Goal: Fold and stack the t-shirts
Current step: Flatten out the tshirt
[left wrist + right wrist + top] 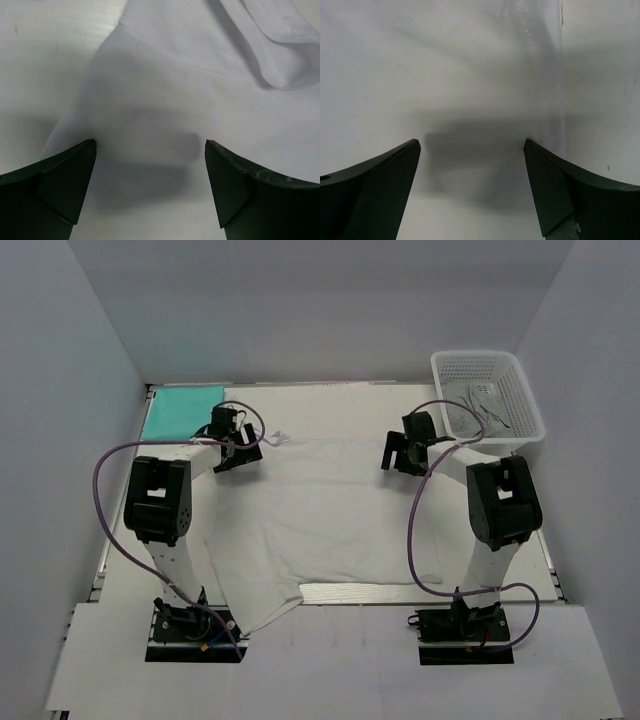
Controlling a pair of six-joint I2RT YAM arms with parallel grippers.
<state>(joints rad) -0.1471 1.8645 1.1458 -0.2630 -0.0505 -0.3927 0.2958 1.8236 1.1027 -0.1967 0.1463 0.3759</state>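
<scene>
The white shirt [330, 510] lies spread flat over the middle of the desk [330, 410]. Its far left part is partly covered by the left claw, and one corner of the shirt trails toward the near edge. From above, white cloth on a white top makes its outline hard to follow.

The teal shirt [182, 410] sits as a flat rectangle in the far left corner. Its right end is partly hidden behind the left claw [240, 452].

The basket [478, 354] stands in the far right corner. Something pale grey lies on its floor [480, 405], but it is too small and blurred through the mesh to name.

The left claw is over the shirt's far left part. In the left wrist view its two fingers [65, 175] stand apart above plain white cloth, with a hemmed fold at the upper right. Whether the tips touch the cloth cannot be told.

The right claw [398, 455] is over the shirt's far right part, near the basket but apart from it. In the right wrist view its fingers [385, 175] are likewise spread. Shadowed cloth lies between them, and the shirt's edge and bare desk run down the right side. Both wrist views cut the fingers off at the bottom.
</scene>
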